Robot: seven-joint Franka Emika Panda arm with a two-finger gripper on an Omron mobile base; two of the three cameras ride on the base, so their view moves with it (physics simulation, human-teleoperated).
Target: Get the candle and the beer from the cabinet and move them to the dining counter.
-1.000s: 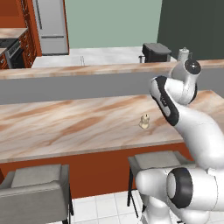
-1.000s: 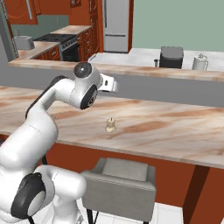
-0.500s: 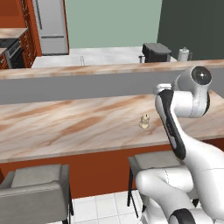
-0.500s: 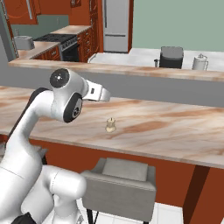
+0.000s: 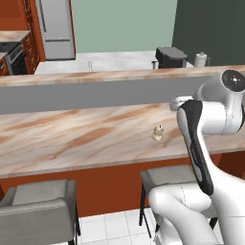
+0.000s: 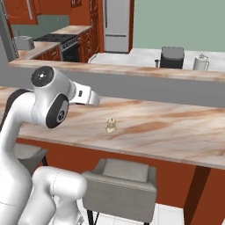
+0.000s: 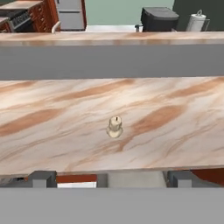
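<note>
Item 1, the candle (image 5: pixel 158 132): small cream-white piece with a wider base, upright on the dining counter tabletop (image 5: pixel 72 139). It stands alone on bare marbled surface, right of the middle in the left base view, roughly midway between the near edge and the grey raised back ledge (image 5: pixel 95 93), well clear of both. Nothing touches it. Status: delivered.

Item 2, the beer: no bottle stands on the tabletop. Status: outstanding, judged from the bare tabletop.

Item 3, the claw (image 7: pixel 111 177): two dark finger tips rise at the bottom of the hand view, set wide apart and holding nothing. They sit back from the near edge of the tabletop, with the candle well ahead of them and between their lines. The arm (image 5: pixel 210 119) is folded back on the near side of the tabletop, its upper joint level with the candle's right side in the left base view.

Item 4, surroundings: two grey stools (image 5: pixel 43 201) stand under the near edge. Beyond the ledge lies a far counter carrying a black toaster (image 5: pixel 171 57) and a white paper towel roll (image 5: pixel 201 59).

Progress, as a judgement: about half done. One of two things is placed. Remaining: return to the cabinet, take the beer, carry it here and set it down on the tabletop, clear of the candle so neither gets knocked over.
</note>
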